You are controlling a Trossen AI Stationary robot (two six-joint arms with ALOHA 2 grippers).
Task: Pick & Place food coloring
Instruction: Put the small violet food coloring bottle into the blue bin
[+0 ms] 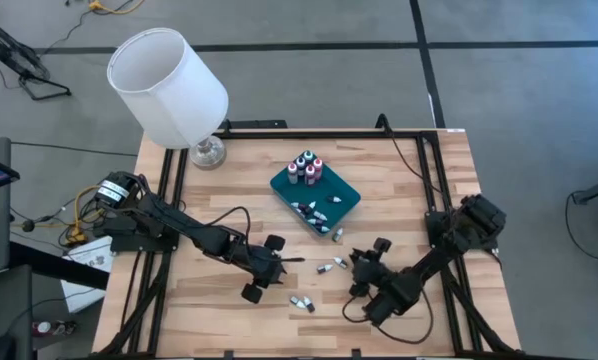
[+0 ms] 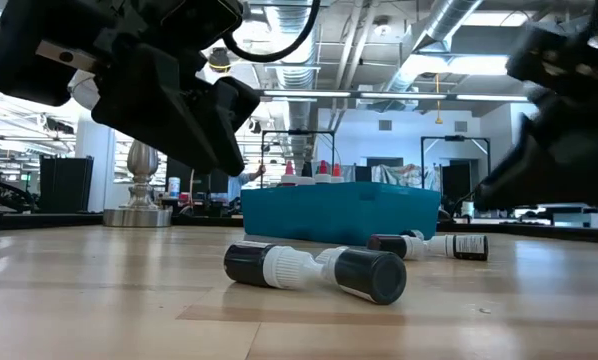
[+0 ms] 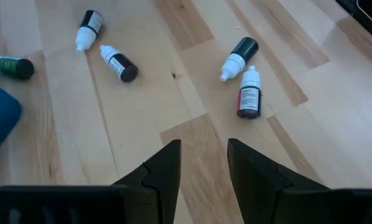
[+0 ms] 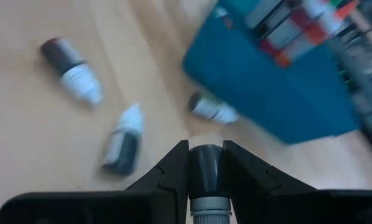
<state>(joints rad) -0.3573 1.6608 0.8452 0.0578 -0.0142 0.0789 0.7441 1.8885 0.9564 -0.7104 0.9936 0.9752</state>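
Several small food coloring bottles stand upright [image 1: 305, 168] or lie [image 1: 315, 210] in the teal tray [image 1: 347, 192]. More lie on their sides on the wood: a pair [image 1: 329, 266] between my grippers, a pair [image 2: 314, 270] near the front edge, and one [image 4: 212, 109] against the tray's wall. My left gripper [image 3: 203, 167] is open just above the table, left of the loose bottles [image 3: 243, 74]. My right gripper [image 4: 206, 168] is shut on a dark bottle [image 4: 206, 163], near the tray's near corner. My right gripper pinches the bottle's dark body [image 4: 206, 160] between its two fingers. The bottle lies along the fingers, its dark bottom end pointing outward and its whitish cap end [image 4: 206, 210] back toward the wrist. The fingers slant down from the table's near right side. The bottle is off the table.
A white-shaded lamp [image 1: 169, 85] stands at the table's far left corner. Black frame rails [image 1: 309, 133] run along the table's edges. Bare wood lies between the loose bottles and the near edge.
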